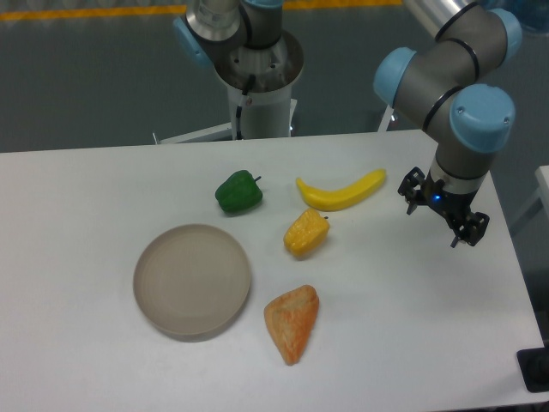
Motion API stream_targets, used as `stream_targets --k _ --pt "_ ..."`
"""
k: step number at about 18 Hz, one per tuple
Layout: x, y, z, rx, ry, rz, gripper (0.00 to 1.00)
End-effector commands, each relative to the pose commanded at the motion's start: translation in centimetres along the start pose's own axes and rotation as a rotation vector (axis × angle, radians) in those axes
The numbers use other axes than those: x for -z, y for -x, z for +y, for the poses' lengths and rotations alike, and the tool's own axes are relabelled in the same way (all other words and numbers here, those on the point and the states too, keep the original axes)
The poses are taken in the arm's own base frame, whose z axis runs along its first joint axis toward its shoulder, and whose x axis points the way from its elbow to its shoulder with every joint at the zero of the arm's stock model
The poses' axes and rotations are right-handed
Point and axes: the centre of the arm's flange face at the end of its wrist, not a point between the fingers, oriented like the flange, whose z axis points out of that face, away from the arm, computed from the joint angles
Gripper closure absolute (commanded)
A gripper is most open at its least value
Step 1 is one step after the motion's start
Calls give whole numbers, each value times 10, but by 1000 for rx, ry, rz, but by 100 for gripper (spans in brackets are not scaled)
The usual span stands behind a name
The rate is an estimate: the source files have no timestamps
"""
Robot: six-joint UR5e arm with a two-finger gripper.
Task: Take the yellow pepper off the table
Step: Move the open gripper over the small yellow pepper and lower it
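Observation:
The yellow pepper is a small blocky yellow-orange toy with a short dark stem. It lies on the white table near the middle, just below the banana. My gripper hangs over the right side of the table, well to the right of the pepper and apart from it. Its two dark fingers are spread and hold nothing.
A long yellow banana lies just above the pepper. A green pepper sits to the upper left, a round beige plate to the lower left, and an orange wedge below. The arm's base stands behind the table.

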Motion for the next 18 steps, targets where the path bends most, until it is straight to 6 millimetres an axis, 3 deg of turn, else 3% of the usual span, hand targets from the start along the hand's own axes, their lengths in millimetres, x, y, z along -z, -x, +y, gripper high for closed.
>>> stream_targets --k 6,12,18 --pt "-1 -1 1 1 1 5 0" --pt "-16 -9 0 3 1 6 0" --pt "-3 -61 -3 -7 -9 24 0"
